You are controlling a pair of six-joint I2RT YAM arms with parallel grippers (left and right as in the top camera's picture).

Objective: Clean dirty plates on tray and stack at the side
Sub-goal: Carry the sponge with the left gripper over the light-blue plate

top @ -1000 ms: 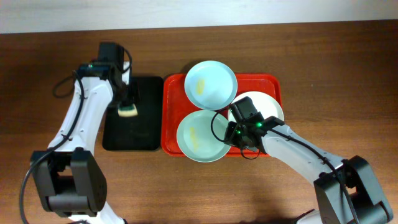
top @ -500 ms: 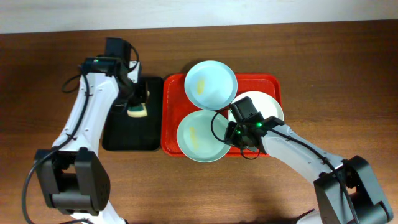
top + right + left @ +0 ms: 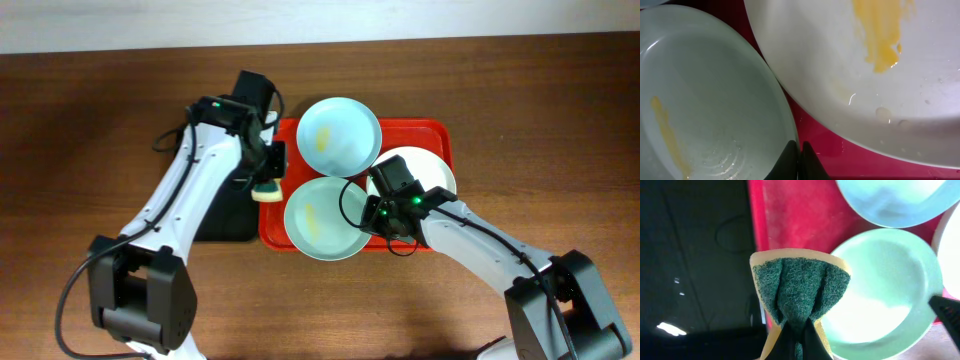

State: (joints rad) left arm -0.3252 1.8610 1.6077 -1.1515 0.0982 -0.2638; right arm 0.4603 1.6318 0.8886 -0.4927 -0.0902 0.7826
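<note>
The red tray [image 3: 440, 130] holds three plates. One aqua plate [image 3: 339, 137] lies at the back and one aqua plate [image 3: 320, 220] at the front, each with a yellow smear. The white plate [image 3: 425, 165] lies at the right, smeared yellow [image 3: 882, 30]. My left gripper [image 3: 268, 182] is shut on a green and yellow sponge [image 3: 800, 287], held over the tray's left rim beside the front aqua plate [image 3: 885, 285]. My right gripper [image 3: 799, 150] is shut on the right rim of the front aqua plate [image 3: 705, 100], between it and the white plate [image 3: 865, 75].
A black tray [image 3: 235, 215] lies left of the red tray, partly under my left arm; it also shows in the left wrist view [image 3: 690, 255]. Brown table [image 3: 540, 150] surrounds both trays.
My left arm has swung right with the sponge, from over the black tray to the red tray's left rim. The right arm and the plates have not moved.
</note>
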